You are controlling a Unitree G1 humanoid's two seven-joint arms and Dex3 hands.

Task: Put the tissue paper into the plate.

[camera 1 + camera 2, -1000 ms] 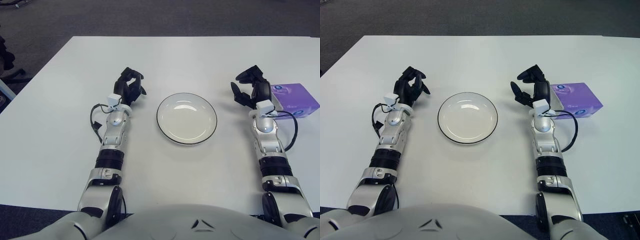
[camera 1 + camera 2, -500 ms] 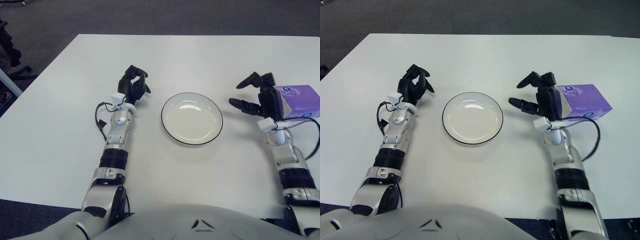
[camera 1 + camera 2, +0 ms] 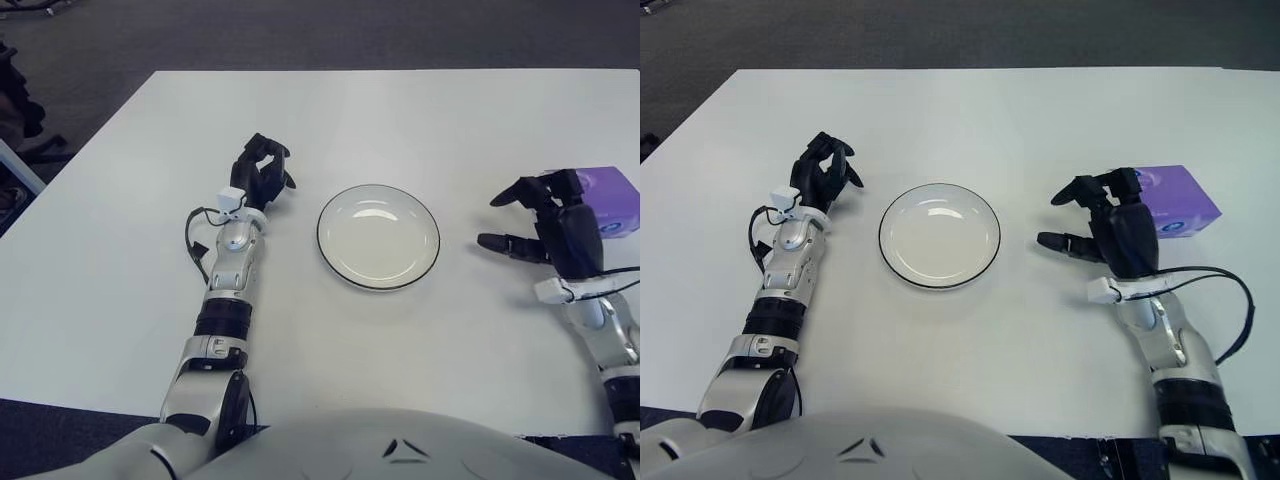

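Observation:
A purple tissue pack [image 3: 1185, 196] lies on the white table at the right. A white plate [image 3: 939, 235] with a dark rim sits at the middle. My right hand [image 3: 1102, 218] is raised above the table just left of the tissue pack, fingers spread, holding nothing; it hides the pack's left end. My left hand [image 3: 823, 174] is held just above the table left of the plate with fingers curled and empty.
The white table [image 3: 970, 120] reaches to dark carpet beyond its far and left edges. A black cable [image 3: 1225, 290] loops from my right wrist over the table near the right edge.
My right hand has drawn back toward me and to the right, staying open beside the tissue pack. The left hand has not moved above the table.

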